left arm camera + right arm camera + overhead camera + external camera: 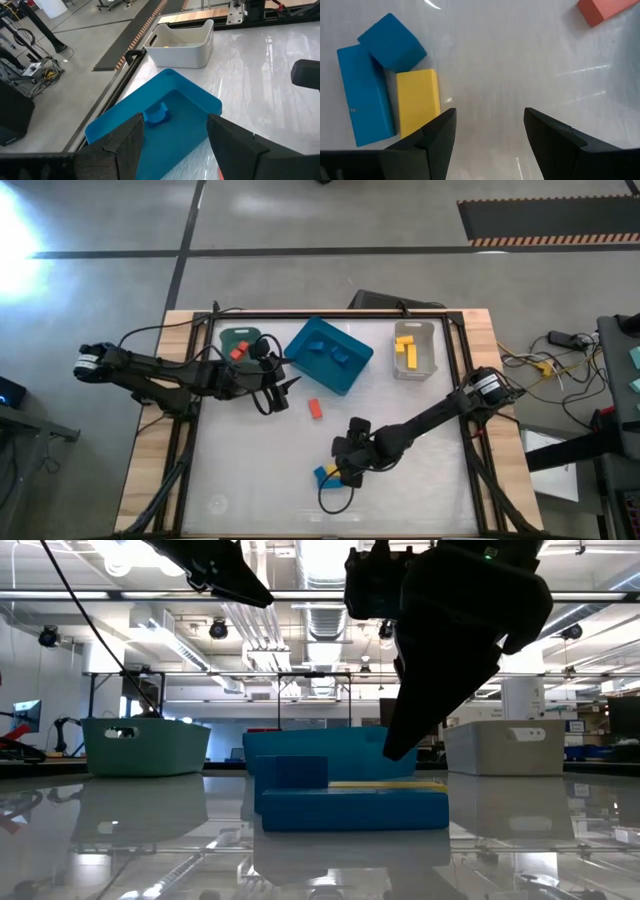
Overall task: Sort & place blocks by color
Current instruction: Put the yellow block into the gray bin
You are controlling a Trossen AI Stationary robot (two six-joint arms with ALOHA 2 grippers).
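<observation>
- Grey concrete flooring with dark tape lines surrounds a wood-edged table (150, 480) whose glossy white top is seen from above.
- At the far left of the tabletop, a green bin (236, 338) is found, with two red blocks (238, 351) lying in it.
- Just beside that bin, the left gripper (283, 390) is held above the table near the blue bin's corner; its fingers (125, 147) are spread wide apart and nothing is gripped between them.
- A blue bin (328, 355) is set at an angle right of the green one; blue blocks (335, 354) are seen inside it, and one of them (155, 114) shows in the left wrist view.
- A single red bar (315, 409) is left on the bare tabletop below the blue bin, apart from both grippers; its end (602, 11) appears in the right wrist view.
- Nearer the front edge, a cluster of three blocks is laid together: a long blue bar (364, 95), a blue cube (391, 42) touching its end, and a yellow bar (417, 100) just beside both.
- The right gripper (345, 470) is poised just beside this cluster, its fingers (432, 137) parted widely and empty.
- At the right, a grey bin (416, 350) is seen holding yellow blocks (406, 350).
</observation>
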